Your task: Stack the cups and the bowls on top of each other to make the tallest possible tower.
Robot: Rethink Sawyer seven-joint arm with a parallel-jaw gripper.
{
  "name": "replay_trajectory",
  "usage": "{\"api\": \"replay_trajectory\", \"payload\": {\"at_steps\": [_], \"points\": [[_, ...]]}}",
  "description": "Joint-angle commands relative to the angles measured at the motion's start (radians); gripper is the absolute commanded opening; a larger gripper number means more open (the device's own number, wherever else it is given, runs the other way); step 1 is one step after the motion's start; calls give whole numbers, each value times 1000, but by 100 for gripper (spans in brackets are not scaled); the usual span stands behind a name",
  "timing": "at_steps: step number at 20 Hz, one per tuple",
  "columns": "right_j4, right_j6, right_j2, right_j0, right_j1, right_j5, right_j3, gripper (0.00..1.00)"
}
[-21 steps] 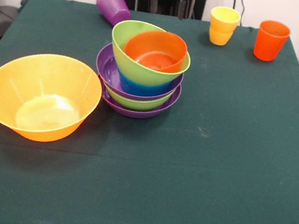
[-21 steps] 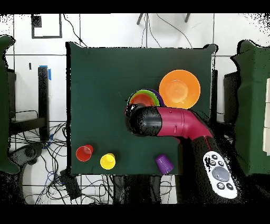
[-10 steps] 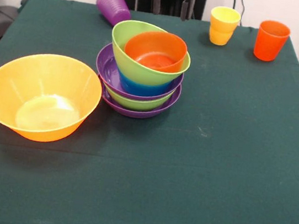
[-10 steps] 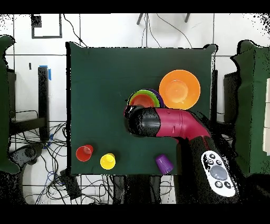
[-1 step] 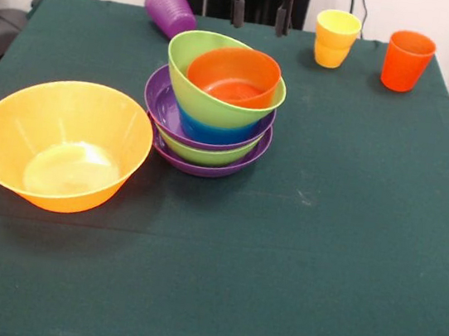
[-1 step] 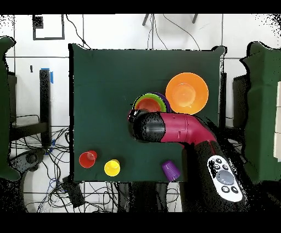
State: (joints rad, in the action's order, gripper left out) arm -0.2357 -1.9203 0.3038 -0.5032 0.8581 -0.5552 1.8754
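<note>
Lower now than a second ago, the tool (image 5: 261, 10) shows two dark fingertips at the table's far edge, spread apart and holding nothing; from above my arm (image 6: 164, 127) has barely moved, and nothing on the table has shifted. That tower (image 5: 214, 108) sits left of the table's centre: purple at the base, then green, purple, blue, a green bowl (image 5: 190, 67), and a red-orange bowl (image 5: 236, 76) nested crooked in it, tilted toward the near edge. Beside it, nearer the left edge, is the big yellow bowl (image 5: 60, 145). A purple cup (image 5: 170, 8) lies on its side at the far edge, with a yellow cup (image 5: 335, 38) and an orange cup (image 5: 407, 60) upright toward the far right corner. My worry is that tilted top bowl: if I nudge its rim, or set a cup on the slope, I expect it to slide off or shift the whole pile.
</note>
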Motion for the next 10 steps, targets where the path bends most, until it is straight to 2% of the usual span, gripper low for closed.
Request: {"api": "replay_trajectory", "payload": {"at_steps": [1, 10], "points": [[-18, -21, 31, 19, -47, -10, 20, 100], [-10, 20, 41, -1, -28, -74, -7, 100]]}}
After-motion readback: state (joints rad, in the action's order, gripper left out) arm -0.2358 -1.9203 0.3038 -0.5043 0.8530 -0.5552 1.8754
